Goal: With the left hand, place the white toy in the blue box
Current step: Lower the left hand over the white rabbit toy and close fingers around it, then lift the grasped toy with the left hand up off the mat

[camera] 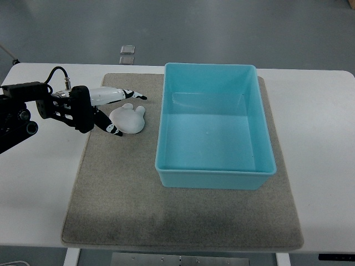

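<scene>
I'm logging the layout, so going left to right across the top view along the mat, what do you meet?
Left hand → white toy → blue box, all on the grey mat.

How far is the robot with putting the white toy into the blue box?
It is at an early stage. Done: the left robot hand has reached the white toy on the grey mat. In hand: its fingers sit around the toy, but a firm grasp cannot be confirmed, and the toy lies on the mat. Left: lifting it, carrying it right and releasing it in the blue box, which is empty.
</scene>
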`<state>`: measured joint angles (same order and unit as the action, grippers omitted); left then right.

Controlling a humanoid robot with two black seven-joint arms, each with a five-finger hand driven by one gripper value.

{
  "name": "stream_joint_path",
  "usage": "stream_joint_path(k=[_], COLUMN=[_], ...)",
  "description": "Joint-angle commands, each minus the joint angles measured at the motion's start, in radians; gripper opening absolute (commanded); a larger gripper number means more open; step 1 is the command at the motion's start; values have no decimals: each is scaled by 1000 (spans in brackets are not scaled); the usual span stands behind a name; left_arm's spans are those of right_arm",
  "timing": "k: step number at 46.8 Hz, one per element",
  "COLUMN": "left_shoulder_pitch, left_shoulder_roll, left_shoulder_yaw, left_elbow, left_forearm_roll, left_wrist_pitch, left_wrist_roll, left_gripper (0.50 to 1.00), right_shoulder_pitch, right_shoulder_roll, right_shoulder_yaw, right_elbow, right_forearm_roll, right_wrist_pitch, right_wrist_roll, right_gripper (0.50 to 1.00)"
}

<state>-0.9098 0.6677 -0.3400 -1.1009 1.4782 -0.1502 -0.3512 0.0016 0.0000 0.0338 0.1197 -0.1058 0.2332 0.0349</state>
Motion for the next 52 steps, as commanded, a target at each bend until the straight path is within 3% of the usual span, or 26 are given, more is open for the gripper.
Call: stream_joint_path(k=[1, 5, 24, 30, 37, 43, 52], left_shoulder_pitch=[0, -1, -1, -3, -6, -11, -32], left_shoulder_roll=[-7, -13, -19, -19, -19, -19, -17], left_shoulder_yaw=[3, 10, 12, 12, 10, 10, 9], left_elbow=[4, 7, 10, 10, 10, 22, 30], left_forearm_roll=[2, 2, 47, 59, 83, 85, 82], left_wrist_pitch=[0, 0, 1, 1, 3, 3, 3], left_wrist_roll=[1, 3, 6, 6, 8, 6, 6], left_gripper=[973, 964, 806, 709, 647, 506, 500], right_shoulder_pitch=[0, 0, 0, 0, 0, 0, 0], right_shoulder_roll=[0, 0, 0, 0, 0, 0, 0], right_shoulder_yaw=[0, 0, 0, 0, -2, 0, 0], right_elbow=[0, 0, 0, 0, 0, 0, 0], right_forearm_roll=[0, 0, 0, 0, 0, 0, 0], right_wrist_pitch=[0, 0, 0, 0, 0, 0, 0], right_wrist_roll=[0, 0, 0, 0, 0, 0, -1], right_gripper=[936, 936, 936, 936, 936, 936, 936])
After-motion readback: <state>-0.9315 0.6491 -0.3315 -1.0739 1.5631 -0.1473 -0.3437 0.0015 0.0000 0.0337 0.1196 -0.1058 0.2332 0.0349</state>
